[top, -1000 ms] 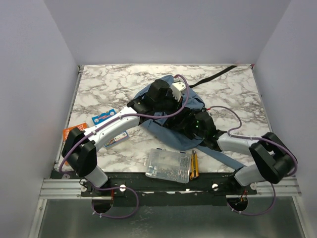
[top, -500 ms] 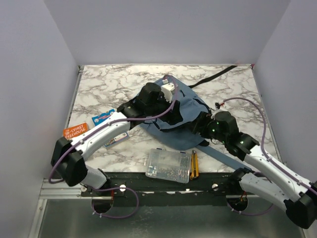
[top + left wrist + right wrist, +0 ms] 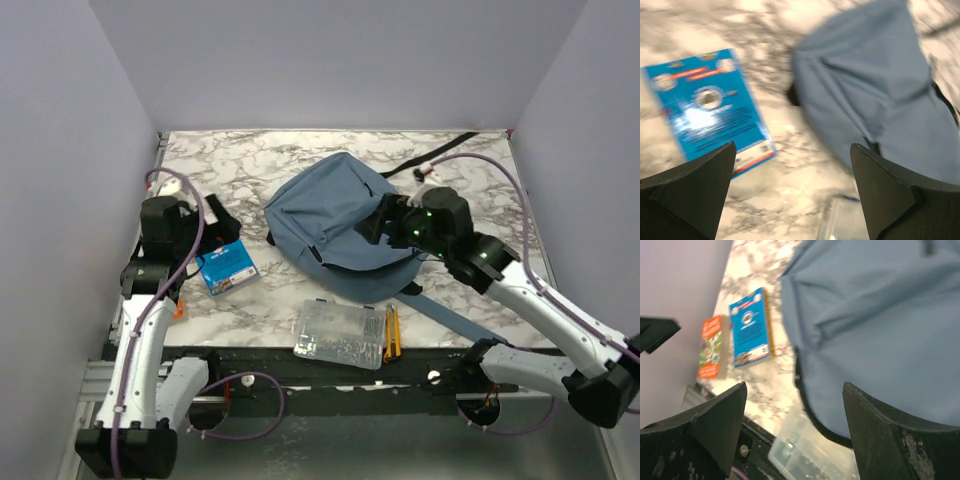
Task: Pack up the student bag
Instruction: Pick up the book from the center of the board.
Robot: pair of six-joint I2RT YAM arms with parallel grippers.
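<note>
I am swinging the wide-open, empty left gripper (image 3: 792, 162) high over the blue book (image 3: 705, 117); the right gripper (image 3: 795, 407) is hovering open, empty.

Left tool (image 3: 793, 192) and right tool (image 3: 794, 427) withdrew from the student bag (image 3: 335, 225).

The student bag (image 3: 880, 330) lies in the middle. Left of it on the marble counter (image 3: 767, 385) lie a blue book (image 3: 750, 329) and an orange book (image 3: 710, 346); below it, a clear box (image 3: 805, 450). The right claw (image 3: 793, 390) gapes, holding nothing.
</note>
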